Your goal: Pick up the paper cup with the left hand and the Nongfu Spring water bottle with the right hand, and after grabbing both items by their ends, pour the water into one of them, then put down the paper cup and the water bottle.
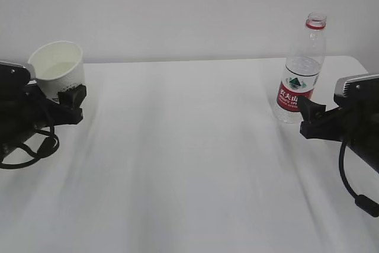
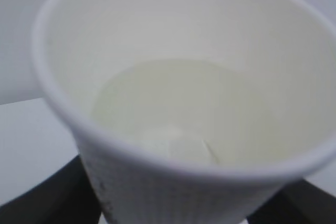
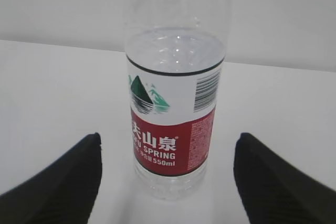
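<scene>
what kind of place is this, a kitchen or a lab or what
Probably a lab or robot test bench, not a kitchen: a bare white table against a blank wall, holding only a water bottle, facing a black robot gripper, while another holds up a paper cup.

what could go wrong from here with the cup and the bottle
1. The paper cup sits tilted in the left claw with water inside; more tilt may spill it.
2. The bottle has no cap, and the right claw is open with space on either side; a bump could knock it over.

Ext cam looks down across table [image 1: 189, 164]; wrist cams close on cup [image 2: 178, 129], bottle [image 3: 173, 124].
</scene>
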Robot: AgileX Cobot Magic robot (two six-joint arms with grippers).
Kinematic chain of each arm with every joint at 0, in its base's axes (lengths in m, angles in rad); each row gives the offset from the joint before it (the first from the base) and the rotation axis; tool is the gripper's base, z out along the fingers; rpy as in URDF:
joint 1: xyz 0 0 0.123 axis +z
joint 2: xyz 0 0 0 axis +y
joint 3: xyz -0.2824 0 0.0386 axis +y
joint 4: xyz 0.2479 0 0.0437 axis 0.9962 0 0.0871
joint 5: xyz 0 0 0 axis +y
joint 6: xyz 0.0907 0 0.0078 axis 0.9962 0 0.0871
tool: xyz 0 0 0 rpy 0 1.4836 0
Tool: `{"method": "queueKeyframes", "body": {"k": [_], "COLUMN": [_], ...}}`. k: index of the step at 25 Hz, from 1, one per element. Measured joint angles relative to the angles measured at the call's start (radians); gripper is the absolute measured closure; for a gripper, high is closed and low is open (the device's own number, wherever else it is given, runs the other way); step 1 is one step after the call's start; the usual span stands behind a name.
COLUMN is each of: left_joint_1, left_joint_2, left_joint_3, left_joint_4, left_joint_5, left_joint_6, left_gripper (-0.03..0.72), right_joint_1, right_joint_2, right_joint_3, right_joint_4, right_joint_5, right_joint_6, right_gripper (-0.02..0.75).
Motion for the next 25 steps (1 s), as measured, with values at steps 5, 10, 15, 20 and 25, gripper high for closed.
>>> {"method": "queueKeyframes", "body": {"k": [5,10,15,20,25], "left_joint_1": [0.033,0.054,0.059,0.068,0.091], "left_joint_2": [0.000,0.000,0.000,0.000,0.000], "left_joint_3": [0.000,0.000,0.000,0.000,0.000], "left_joint_4": [-0.002,-0.004,-0.019,-0.054,-0.063], "left_joint_5": [0.000,0.000,0.000,0.000,0.000], "left_joint_6": [0.000,0.000,0.000,0.000,0.000], "left_gripper": [0.167,0.169,0.169,0.169,0.169], "right_joint_1": [0.000,0.000,0.000,0.000,0.000], "right_joint_2": [0.000,0.000,0.000,0.000,0.000], "right_joint_3": [0.000,0.000,0.000,0.000,0.000], "right_joint_4": [0.000,0.007,0.007,0.007,0.007], "right_joint_5": [0.000,0.000,0.000,0.000,0.000], "right_joint_6": [0.000,0.000,0.000,0.000,0.000], "right_gripper": [0.145,0.145,0.144,0.144,0.144]}}
